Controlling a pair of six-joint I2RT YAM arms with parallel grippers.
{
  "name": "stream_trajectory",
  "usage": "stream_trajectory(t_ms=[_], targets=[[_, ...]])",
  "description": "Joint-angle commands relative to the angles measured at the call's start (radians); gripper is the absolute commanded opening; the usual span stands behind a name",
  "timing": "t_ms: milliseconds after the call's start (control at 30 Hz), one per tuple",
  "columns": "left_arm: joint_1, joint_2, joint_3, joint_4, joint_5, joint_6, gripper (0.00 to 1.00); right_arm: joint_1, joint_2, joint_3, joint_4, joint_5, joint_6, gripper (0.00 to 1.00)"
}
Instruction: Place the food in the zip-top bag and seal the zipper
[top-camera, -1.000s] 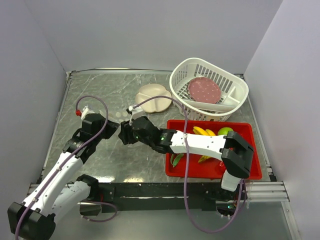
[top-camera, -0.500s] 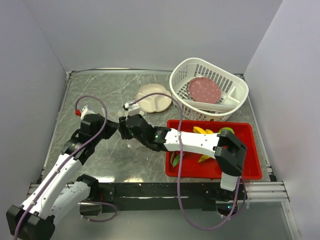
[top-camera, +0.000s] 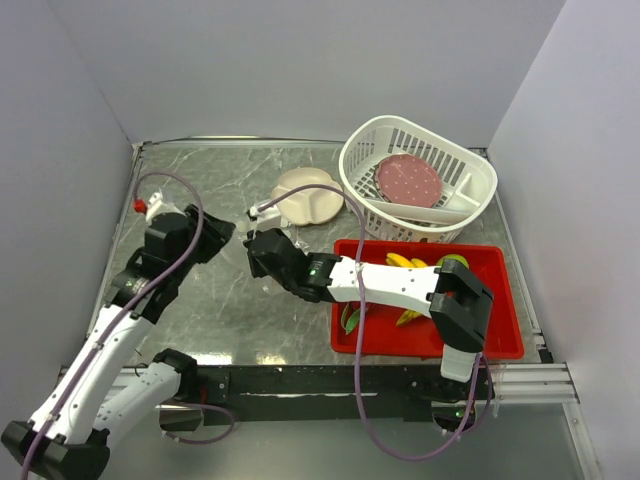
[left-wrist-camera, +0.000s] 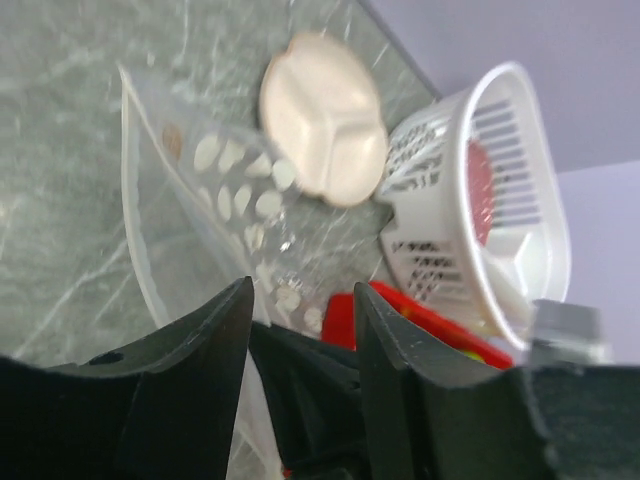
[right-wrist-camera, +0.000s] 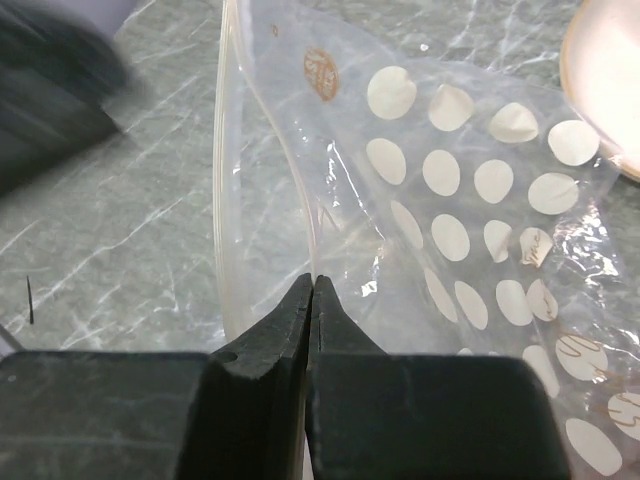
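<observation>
Left wrist: lower part of the zip-top bag (left-wrist-camera: 215, 190) sits behind my left fingers (left-wrist-camera: 180, 390), basket (left-wrist-camera: 490, 200) out of focus. Right wrist: dark blur (right-wrist-camera: 60, 90) top left, can't identify it; plate (right-wrist-camera: 610, 80) cropped at the corner. Top view: bag too clear to trace, my right arm (top-camera: 390, 285) covers most of the banana (top-camera: 402, 262) and part of the tray (top-camera: 500, 345)

High rear overhead, both wrist views close on bag (right-wrist-camera: 480, 180)

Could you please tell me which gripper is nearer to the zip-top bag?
Right. The right gripper is shut on the zip-top bag at its mouth edge; the left gripper hangs open just short of it.
</observation>
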Motion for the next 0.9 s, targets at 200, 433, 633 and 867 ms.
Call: stream_trajectory(t_ms=[200,433,633,867], targets=[[-0.001,-0.037,-0.003,-0.116,-0.156,0.013,0.33,-0.005,-0.01,0.079,0.01,0.067,-0.002,0.0],[0.0,0.013,-0.074,-0.017,-0.148,0.02,0.43,-0.005,-0.013,0.083,0.009,0.055,0.004,0.0],[0.005,0.108,-0.099,0.057,-0.143,0.037,0.43,-0.007,-0.024,0.083,0.01,0.055,0.003,0.0],[0.023,0.154,-0.11,0.071,-0.218,0.083,0.32,-0.007,-0.054,0.102,-0.022,0.049,-0.003,0.0]])
